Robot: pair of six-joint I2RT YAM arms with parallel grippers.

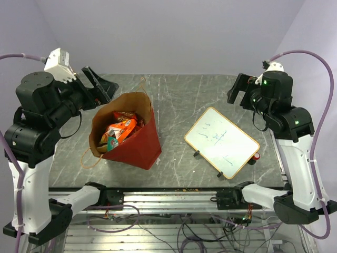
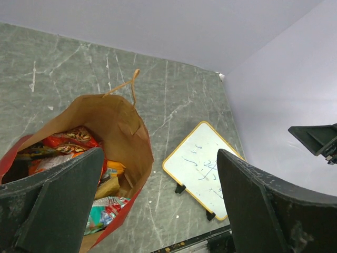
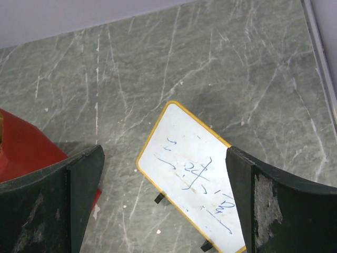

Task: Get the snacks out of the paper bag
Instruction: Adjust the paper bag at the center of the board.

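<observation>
The paper bag, red outside and brown inside, stands upright on the table's left half with its mouth open upward. It also shows in the left wrist view. Several snacks in red, orange and teal foil sit inside it, also seen in the left wrist view. My left gripper is open and empty, held above the bag's far left rim. My right gripper is open and empty, held high at the far right. A red corner of the bag shows in the right wrist view.
A white whiteboard with a yellow rim and blue scribbles lies right of the bag; it also shows in both wrist views. A small red object lies by its right edge. The grey marble table ends at a metal rail in front.
</observation>
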